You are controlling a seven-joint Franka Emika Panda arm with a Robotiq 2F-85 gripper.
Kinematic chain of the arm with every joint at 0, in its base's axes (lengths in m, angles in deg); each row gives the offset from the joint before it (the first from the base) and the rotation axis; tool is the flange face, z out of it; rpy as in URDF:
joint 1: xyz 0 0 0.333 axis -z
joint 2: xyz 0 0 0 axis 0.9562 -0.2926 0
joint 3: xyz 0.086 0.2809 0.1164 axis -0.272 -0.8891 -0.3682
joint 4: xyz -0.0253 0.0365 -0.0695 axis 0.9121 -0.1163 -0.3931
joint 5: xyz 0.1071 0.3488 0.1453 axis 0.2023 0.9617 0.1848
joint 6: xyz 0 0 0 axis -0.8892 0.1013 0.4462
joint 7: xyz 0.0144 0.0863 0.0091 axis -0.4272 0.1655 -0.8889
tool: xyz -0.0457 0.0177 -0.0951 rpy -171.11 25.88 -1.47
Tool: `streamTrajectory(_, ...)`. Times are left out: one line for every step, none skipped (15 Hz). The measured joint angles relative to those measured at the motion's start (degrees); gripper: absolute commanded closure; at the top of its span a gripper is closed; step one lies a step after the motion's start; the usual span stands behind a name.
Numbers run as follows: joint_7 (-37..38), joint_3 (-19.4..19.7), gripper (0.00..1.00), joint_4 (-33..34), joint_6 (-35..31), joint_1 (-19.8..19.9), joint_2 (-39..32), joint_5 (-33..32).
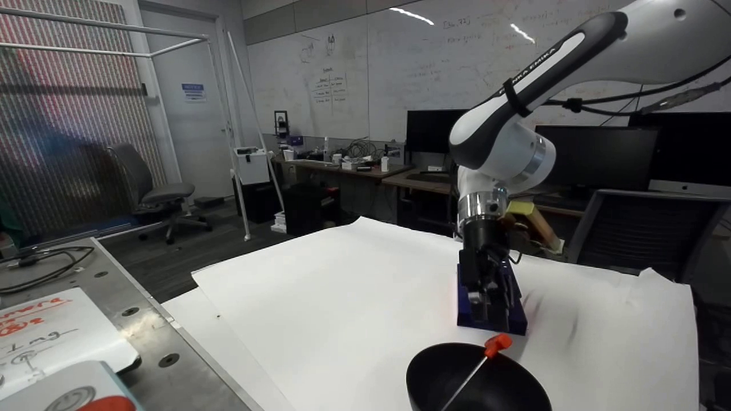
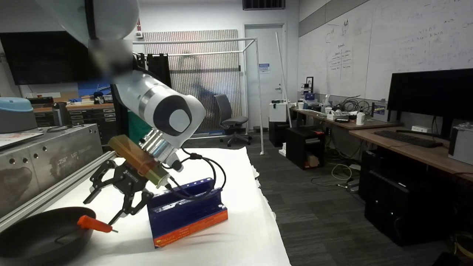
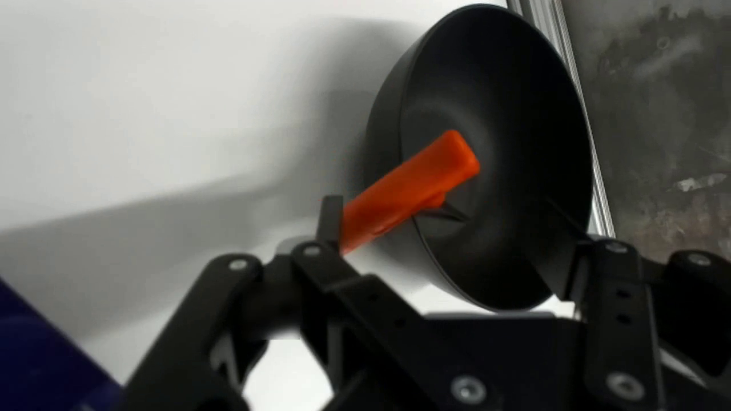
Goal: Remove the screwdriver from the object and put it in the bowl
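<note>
The screwdriver's orange-red handle lies at the rim of the black bowl, its thin shaft slanting down inside. In an exterior view, the handle sticks out past the bowl's rim. My gripper is open above the handle, beside the bowl. In the wrist view, the gripper has its fingers wide apart; the handle partly hides behind one finger, and I cannot tell if they touch. The dark-blue block stands behind the bowl, without the screwdriver; its corner shows in the wrist view.
White paper covers the table. A metal slab with a rail along its edge borders the bowl's side. A cable loop hangs from the wrist over the block. A chair and monitors stand behind the table.
</note>
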Motion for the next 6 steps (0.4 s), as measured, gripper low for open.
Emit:
streamTrajectory(0.0, 0.1, 0.00, -0.1, -0.6, 0.1, 1.3, 0.0)
streamTrajectory(0.0, 0.2, 0.00, -0.3, -0.9, 0.2, 2.7, 0.0)
streamTrajectory(0.0, 0.3, 0.00, -0.6, -1.3, 0.4, 4.3, 0.0)
streamTrajectory(0.0, 0.5, 0.00, -0.9, -1.7, 0.5, 6.1, 0.0)
streamTrajectory(0.0, 0.6, 0.00, -1.3, -2.1, 0.6, 8.0, -0.1)
streamTrajectory(0.0, 0.8, 0.00, -1.7, -2.6, 0.7, 9.8, -0.4)
